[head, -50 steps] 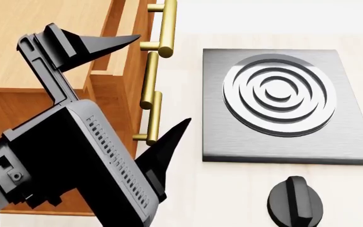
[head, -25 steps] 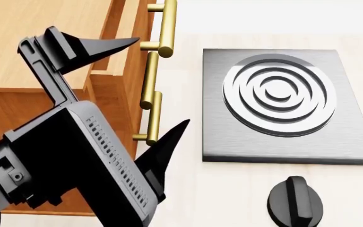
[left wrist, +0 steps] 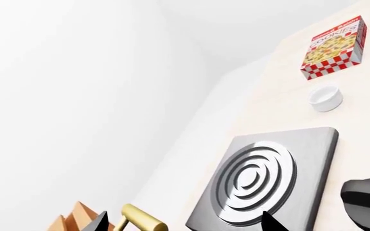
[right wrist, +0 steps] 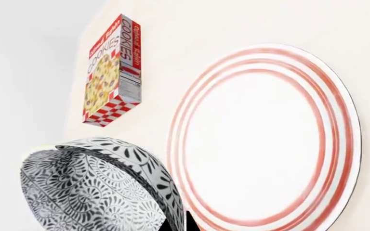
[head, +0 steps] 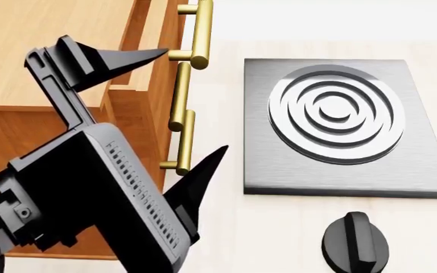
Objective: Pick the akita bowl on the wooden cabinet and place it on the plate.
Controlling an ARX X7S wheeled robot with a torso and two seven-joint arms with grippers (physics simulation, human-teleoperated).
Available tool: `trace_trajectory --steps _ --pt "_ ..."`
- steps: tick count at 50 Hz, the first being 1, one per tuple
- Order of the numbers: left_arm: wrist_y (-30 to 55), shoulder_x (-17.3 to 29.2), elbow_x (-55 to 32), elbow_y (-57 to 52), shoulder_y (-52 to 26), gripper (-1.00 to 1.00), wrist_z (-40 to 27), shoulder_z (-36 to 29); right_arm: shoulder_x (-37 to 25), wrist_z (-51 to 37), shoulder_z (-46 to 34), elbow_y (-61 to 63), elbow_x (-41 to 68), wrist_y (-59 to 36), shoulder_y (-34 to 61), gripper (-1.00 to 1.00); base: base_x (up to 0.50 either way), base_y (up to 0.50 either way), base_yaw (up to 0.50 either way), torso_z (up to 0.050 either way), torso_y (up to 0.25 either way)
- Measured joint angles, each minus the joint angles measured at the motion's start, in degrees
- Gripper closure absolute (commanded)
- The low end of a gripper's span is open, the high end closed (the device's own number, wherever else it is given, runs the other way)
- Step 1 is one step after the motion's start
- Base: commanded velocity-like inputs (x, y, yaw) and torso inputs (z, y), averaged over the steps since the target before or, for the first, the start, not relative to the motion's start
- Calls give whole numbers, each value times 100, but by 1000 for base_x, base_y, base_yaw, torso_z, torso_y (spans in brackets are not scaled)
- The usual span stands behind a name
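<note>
Bowl carried over the plate, ready to set down.

My right gripper (right wrist: 175,224) pinches the rim of the speckled grey-black akita bowl (right wrist: 95,192), hanging it just beside the wide red-ringed white plate (right wrist: 262,139) so I can lower it there. My left gripper (head: 180,108) idles spread wide, empty, beside the orange-brown wooden cabinet (head: 21,51), out of the way.

Bright even light, soft faint shadows, no glare, all sharp like a render, pale walls nearly washed out
</note>
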State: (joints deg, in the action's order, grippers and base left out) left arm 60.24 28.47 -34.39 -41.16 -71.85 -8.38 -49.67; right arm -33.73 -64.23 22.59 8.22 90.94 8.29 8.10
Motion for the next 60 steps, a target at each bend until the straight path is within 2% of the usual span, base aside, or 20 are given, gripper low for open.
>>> trace_trajectory --steps 60 --pt "-320 76 136 223 160 -100 6 -178 204 296 229 -818 175 172 153 100 0 0 0 0 0"
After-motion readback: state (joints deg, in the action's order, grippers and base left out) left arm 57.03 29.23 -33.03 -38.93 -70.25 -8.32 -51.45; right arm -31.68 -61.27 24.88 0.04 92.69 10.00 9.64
